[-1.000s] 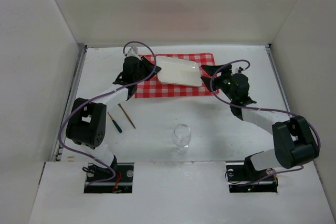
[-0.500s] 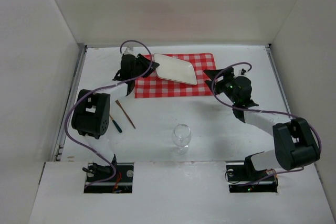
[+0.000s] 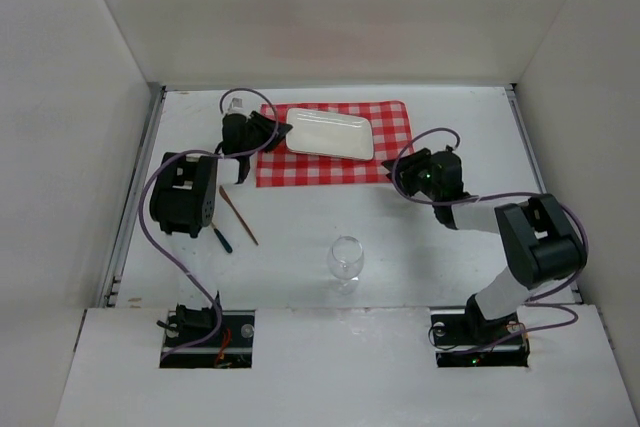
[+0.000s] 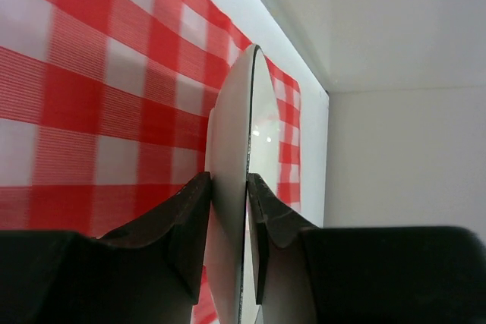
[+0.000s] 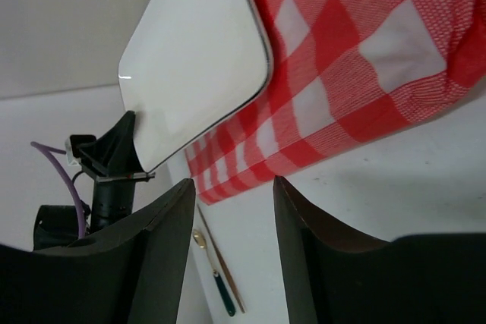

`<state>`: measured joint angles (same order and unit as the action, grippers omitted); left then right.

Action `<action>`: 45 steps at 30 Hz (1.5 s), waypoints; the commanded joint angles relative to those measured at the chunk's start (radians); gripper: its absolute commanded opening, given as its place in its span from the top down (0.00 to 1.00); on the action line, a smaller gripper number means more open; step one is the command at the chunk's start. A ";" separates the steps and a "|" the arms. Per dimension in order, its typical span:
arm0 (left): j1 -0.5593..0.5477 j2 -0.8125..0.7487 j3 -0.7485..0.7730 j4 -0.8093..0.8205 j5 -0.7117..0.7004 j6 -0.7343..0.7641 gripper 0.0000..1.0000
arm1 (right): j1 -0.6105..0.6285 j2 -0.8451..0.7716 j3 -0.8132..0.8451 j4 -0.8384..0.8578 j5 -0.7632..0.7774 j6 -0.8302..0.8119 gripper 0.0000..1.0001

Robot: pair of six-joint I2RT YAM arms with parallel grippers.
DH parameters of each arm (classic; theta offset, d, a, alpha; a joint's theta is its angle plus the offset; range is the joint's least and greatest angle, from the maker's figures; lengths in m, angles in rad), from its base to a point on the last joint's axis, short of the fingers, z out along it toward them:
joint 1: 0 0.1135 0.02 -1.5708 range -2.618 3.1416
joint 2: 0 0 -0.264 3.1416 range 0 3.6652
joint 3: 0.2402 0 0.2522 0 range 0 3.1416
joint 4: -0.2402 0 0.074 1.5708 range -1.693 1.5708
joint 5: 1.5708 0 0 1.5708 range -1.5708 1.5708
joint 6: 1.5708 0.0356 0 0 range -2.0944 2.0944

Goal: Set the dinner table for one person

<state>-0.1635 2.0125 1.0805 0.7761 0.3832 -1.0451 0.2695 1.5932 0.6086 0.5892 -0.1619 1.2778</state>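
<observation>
While I'm watching from up top, my left gripper (image 4: pixel 228 187) is pinching the white plate (image 3: pixel 330 134) by its left edge over the checked cloth (image 3: pixel 392 119), upper middle of the frame. My right gripper (image 5: pixel 231 187) is hanging by the cloth's lower right corner, jaws apart on nothing. The dinner table (image 3: pixel 420 237) is filling mid-frame.

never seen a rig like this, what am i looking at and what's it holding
A left arm and a right arm are bolted to a white table, each ending in a two-finger claw. One picture looks down from above. The other two come from wrist cameras, so the dark shapes at the bottom are the claws themselves. On the table lie a checked cloth, a wine glass, a small spoon and a thin brown stick. The left claw pinches the white plate by its edge, over the cloth. The right claw is open, holding nothing.
</observation>
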 commanded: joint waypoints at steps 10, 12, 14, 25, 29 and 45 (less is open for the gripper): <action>0.052 0.039 -0.036 0.174 -0.009 0.013 0.71 | 0.007 -0.002 0.010 0.023 0.025 -0.069 0.48; 0.049 0.020 -0.037 0.140 -0.023 0.042 0.65 | 0.007 -0.021 0.006 0.008 0.038 -0.080 0.47; 0.043 -0.007 -0.037 0.098 -0.039 0.080 0.59 | 0.009 -0.039 0.008 -0.011 0.048 -0.095 0.47; -0.010 -0.317 -0.137 -0.161 -0.334 0.305 0.48 | 0.047 -0.211 0.045 -0.182 0.139 -0.283 0.74; -0.102 -0.444 -0.214 -0.248 -0.510 0.384 0.68 | 0.098 -0.329 0.094 -0.322 0.188 -0.427 0.87; -0.371 -0.765 -0.646 -0.223 -0.811 0.481 0.87 | 0.854 -0.708 0.509 -1.233 0.603 -0.810 0.85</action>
<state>-0.5365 1.2884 0.4736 0.4679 -0.3614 -0.5915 1.0245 0.8539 1.0317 -0.3862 0.3004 0.5343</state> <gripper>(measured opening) 0.122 0.138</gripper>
